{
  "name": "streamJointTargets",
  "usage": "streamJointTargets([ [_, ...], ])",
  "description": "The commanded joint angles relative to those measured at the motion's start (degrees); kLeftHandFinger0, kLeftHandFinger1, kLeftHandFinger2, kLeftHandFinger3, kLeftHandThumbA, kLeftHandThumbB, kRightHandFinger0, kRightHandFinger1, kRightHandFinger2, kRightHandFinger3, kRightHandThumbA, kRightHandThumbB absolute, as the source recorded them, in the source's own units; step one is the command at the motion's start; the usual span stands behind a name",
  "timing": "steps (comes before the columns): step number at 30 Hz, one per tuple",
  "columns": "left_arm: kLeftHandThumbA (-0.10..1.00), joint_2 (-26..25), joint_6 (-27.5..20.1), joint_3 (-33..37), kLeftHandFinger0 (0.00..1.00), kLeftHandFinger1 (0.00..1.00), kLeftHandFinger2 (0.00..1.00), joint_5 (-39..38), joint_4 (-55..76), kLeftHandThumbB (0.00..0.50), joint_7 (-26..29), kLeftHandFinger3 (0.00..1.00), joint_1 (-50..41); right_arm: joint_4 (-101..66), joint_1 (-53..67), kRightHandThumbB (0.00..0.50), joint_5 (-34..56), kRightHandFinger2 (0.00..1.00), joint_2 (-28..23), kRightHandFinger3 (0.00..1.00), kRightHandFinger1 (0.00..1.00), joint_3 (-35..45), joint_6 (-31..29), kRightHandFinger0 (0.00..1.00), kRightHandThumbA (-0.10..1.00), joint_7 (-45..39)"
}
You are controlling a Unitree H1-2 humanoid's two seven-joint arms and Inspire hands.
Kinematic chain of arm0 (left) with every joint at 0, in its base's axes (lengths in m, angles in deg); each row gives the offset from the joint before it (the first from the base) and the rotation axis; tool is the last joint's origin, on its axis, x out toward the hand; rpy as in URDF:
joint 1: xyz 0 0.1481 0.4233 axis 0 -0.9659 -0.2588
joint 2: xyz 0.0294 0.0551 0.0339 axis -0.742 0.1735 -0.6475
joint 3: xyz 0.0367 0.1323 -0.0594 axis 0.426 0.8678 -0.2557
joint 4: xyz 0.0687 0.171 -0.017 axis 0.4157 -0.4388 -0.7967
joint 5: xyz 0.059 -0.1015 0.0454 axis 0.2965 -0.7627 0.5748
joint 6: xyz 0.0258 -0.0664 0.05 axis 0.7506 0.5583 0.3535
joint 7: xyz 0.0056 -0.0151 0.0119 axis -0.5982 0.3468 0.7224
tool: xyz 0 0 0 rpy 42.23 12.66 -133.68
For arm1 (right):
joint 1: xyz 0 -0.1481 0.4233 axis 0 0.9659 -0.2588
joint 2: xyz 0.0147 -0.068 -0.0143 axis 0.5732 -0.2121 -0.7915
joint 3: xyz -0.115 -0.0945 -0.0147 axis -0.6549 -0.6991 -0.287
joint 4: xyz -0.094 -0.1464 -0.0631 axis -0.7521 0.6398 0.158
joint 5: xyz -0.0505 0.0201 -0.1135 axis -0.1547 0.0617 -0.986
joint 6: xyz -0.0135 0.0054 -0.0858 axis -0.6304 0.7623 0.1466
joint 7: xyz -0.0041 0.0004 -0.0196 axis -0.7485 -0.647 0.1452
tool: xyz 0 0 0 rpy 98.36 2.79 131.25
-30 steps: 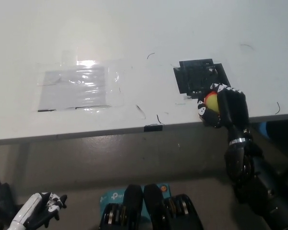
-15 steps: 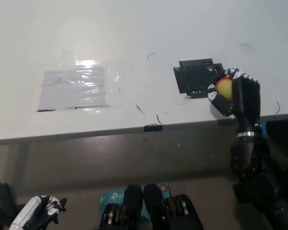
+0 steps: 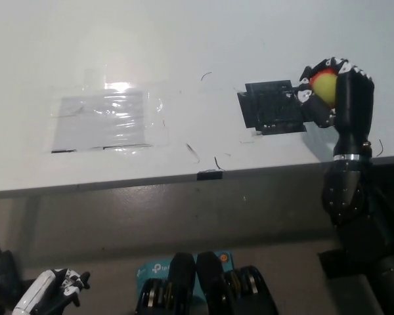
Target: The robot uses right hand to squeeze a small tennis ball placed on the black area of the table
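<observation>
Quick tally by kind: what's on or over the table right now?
Tennis ball: 1, held in the right hand
Black area: 1
Clear taped plastic patch: 1
Robot hands: 2; left hand rests low, off the table
Total: 5

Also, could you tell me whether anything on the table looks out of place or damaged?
Nothing is spilled. The black area has ragged edges, thin dark scuffs mark the white table, and a wrinkled clear sheet is stuck down at left. The right hand holds the tennis ball off that patch.
</observation>
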Motion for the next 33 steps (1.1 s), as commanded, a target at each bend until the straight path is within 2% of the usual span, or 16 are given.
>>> streamJointTargets([
  [1, 0.68, -1.8, -0.7, -0.7, 0.12, 0.1, 0.3, 0.1, 0.6, 0.488, -0.2, 0.4, 0.7, -2.6, -2.2, 0.348, 5.3, 0.27, 2.0, 0.15, 0.0, 3.1, -2.7, 0.0, -0.1, -0.3],
  [2, 0.69, -1.6, 0.3, -0.8, 0.14, 0.1, 0.29, 0.5, 1.3, 0.5, 0.2, 0.39, 0.4, -3.6, -1.5, 0.31, 7.8, 0.26, 3.6, 0.14, 0.0, 4.5, -1.9, 0.0, -0.1, -1.5],
  [3, 0.69, -1.6, 0.2, -0.8, 0.14, 0.1, 0.28, 0.5, 1.4, 0.5, 0.2, 0.38, 0.4, -3.9, -1.1, 0.305, 8.0, 0.26, 3.9, 0.13, 0.0, 4.8, -2.0, 0.0, -0.1, -1.8],
  [5, 0.69, -1.7, 0.0, -0.7, 0.17, 0.11, 0.29, 0.7, 1.3, 0.488, 0.3, 0.38, 0.4, -4.8, 0.0, 0.259, 8.1, 0.27, 5.1, 0.14, 0.0, 5.3, -0.2, 0.0, -0.1, -2.6],
  [7, 0.68, -1.7, -0.4, -0.7, 0.18, 0.11, 0.3, 0.6, 0.9, 0.482, 0.3, 0.38, 0.5, -4.8, 0.2, 0.234, 8.2, 0.28, 5.5, 0.15, 0.0, 5.5, -0.3, 0.0, -0.1, -2.8],
  [8, 0.68, -1.7, -0.2, -0.8, 0.17, 0.11, 0.29, 0.5, 1.0, 0.491, 0.2, 0.38, 0.3, -4.9, 0.4, 0.217, 8.5, 0.29, 5.9, 0.16, 0.0, 5.6, -0.3, 0.0, -0.1, -2.9],
  [13, 0.68, -1.7, -0.6, -1.2, 0.14, 0.11, 0.31, 0.1, 1.0, 0.491, 0.1, 0.38, -0.1, -6.0, 1.4, 0.213, 8.5, 0.31, 7.2, 0.2, 0.0, 5.7, 0.2, 0.0, -0.1, -2.6],
  [15, 0.67, -1.7, -1.6, -1.2, 0.12, 0.09, 0.29, 0.1, 0.6, 0.485, 0.0, 0.39, -0.2, -5.6, 1.7, 0.213, 8.4, 0.3, 7.4, 0.19, 0.0, 5.5, -0.9, 0.0, -0.1, -1.9],
  [16, 0.69, -1.6, -0.1, -1.3, 0.13, 0.09, 0.28, 0.3, 1.1, 0.5, 0.1, 0.38, -0.2, -6.2, 2.3, 0.2, 8.3, 0.29, 7.7, 0.19, 0.0, 5.3, -0.6, 0.0, -0.1, -2.1],
  [17, 0.68, -1.6, -0.6, -1.4, 0.12, 0.08, 0.27, 0.1, 0.9, 0.49, 0.1, 0.38, -0.2, -6.2, 2.4, 0.201, 8.5, 0.29, 7.9, 0.19, 0.0, 5.4, -0.7, 0.0, -0.1, -2.0],
  [20, 0.67, -1.6, -0.3, -1.4, 0.07, 0.06, 0.25, 0.1, 1.1, 0.5, -0.2, 0.37, -0.1, -6.3, 2.7, 0.212, 8.5, 0.28, 8.5, 0.19, 0.0, 5.7, -0.1, 0.0, -0.1, -1.2],
  [23, 0.66, -1.5, 0.1, -1.4, 0.17, 0.1, 0.3, 0.3, 1.2, 0.485, 0.0, 0.39, -0.2, -6.3, 3.0, 0.202, 8.2, 0.3, 8.6, 0.21, 0.0, 5.7, -0.2, 0.0, -0.1, -1.1],
  [24, 0.68, -1.5, 0.4, -1.4, 0.17, 0.1, 0.3, 0.4, 1.7, 0.498, -0.1, 0.39, -0.3, -6.3, 3.0, 0.208, 7.9, 0.3, 8.7, 0.21, 0.0, 5.8, 0.1, 0.0, -0.1, -0.9],
  [30, 0.67, -1.6, -1.0, -1.4, 0.12, 0.07, 0.25, 0.2, 1.0, 0.5, -0.2, 0.39, -0.2, -5.6, 3.3, 0.202, 7.7, 0.31, 8.3, 0.22, 0.0, 5.6, -0.8, 0.0, -0.1, -0.8],
  [33, 0.68, -1.3, -0.5, -1.2, 0.13, 0.09, 0.28, 0.8, 1.1, 0.5, 0.3, 0.39, -0.2, -5.3, 2.9, 0.207, 7.2, 0.33, 7.9, 0.25, 0.0, 5.4, -0.5, 0.0, -0.1, -0.8],
])
